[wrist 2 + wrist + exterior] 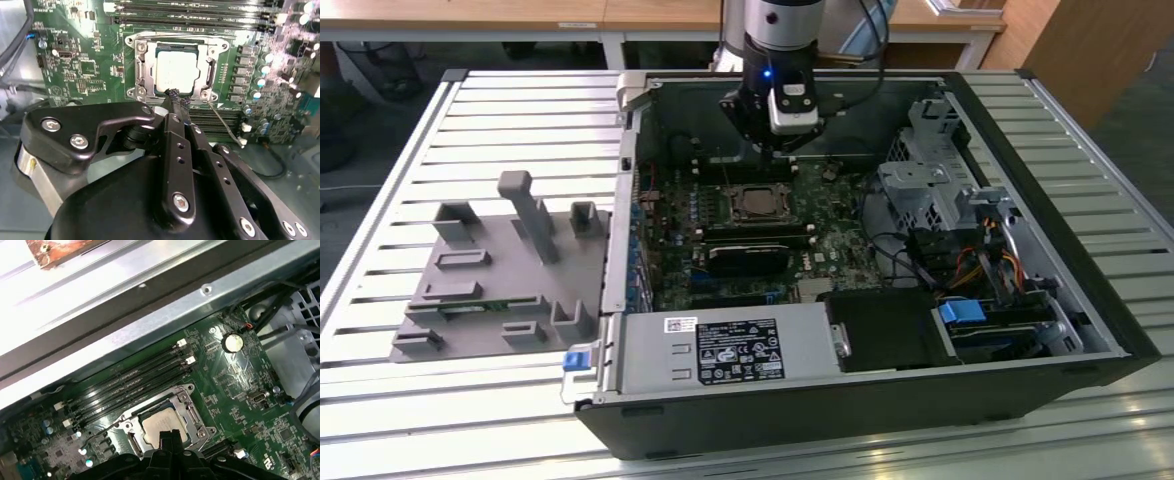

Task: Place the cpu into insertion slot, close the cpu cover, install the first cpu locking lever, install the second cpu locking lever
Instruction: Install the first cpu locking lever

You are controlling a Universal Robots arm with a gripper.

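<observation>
Now seeing cpu (175,70) sitting in insertion slot (180,36), cpu cover (212,70) down, locking lever (225,125) seemingly unlatched; my gripper (176,97) clenching nothing.

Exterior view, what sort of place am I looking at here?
Probably a robotics lab or test workshop: an open computer case lies on a slatted metal table, the arm's gripper hangs over its motherboard, a grey moulded fixture sits beside the case, and wooden desks stand behind.
</observation>
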